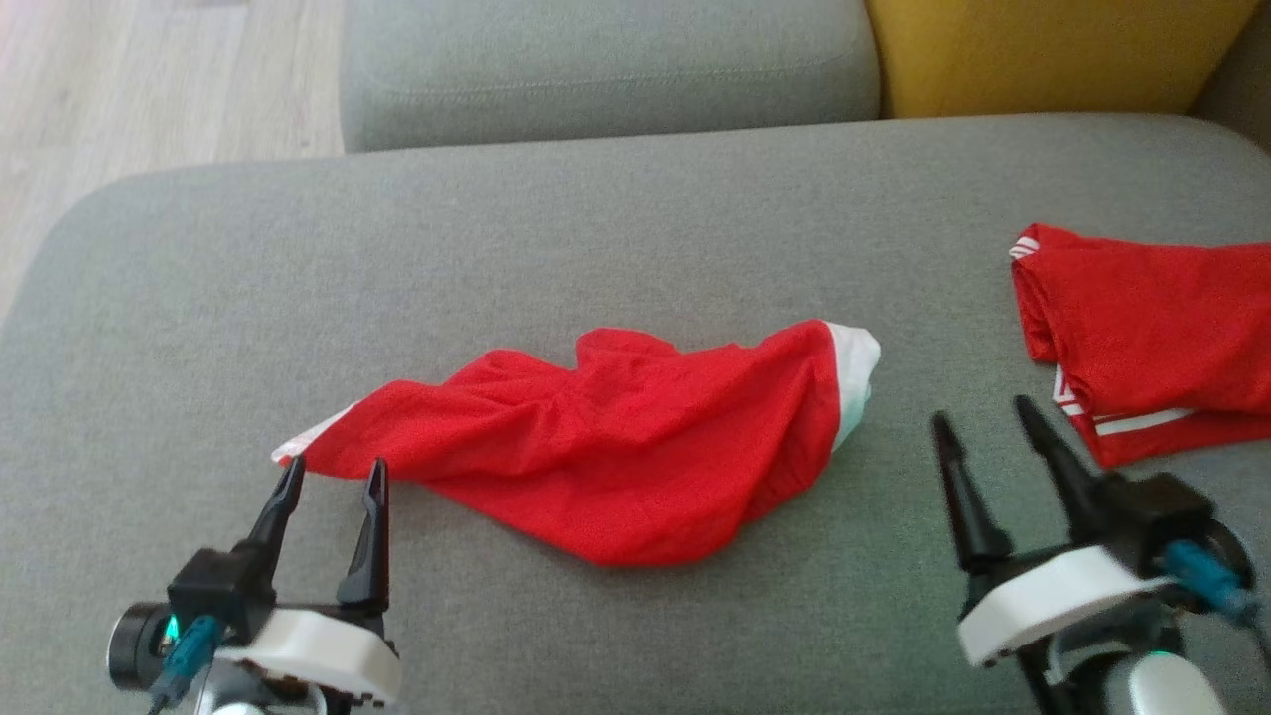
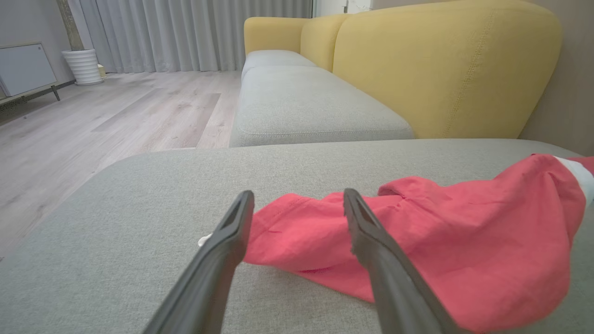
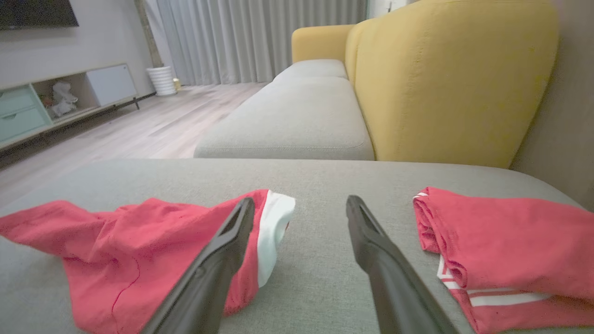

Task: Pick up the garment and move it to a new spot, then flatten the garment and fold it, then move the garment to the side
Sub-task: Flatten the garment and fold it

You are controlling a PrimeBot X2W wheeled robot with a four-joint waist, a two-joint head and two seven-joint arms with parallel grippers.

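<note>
A crumpled red garment [image 1: 616, 447] with a white band at its right end lies in the middle of the grey sofa seat [image 1: 496, 248]. My left gripper [image 1: 333, 475] stands open just in front of the garment's left tip, fingers to either side of that corner; the left wrist view has the red cloth [image 2: 441, 250] between and beyond the fingers. My right gripper [image 1: 983, 419] is open over bare cushion, right of the white band [image 3: 274, 227] and left of a second red garment.
A folded red garment with white stripes [image 1: 1152, 338] lies at the seat's right edge. Behind are another grey seat cushion [image 1: 606, 70] and a yellow backrest [image 1: 1053, 50]. Wood floor [image 1: 149, 89] lies off the left side.
</note>
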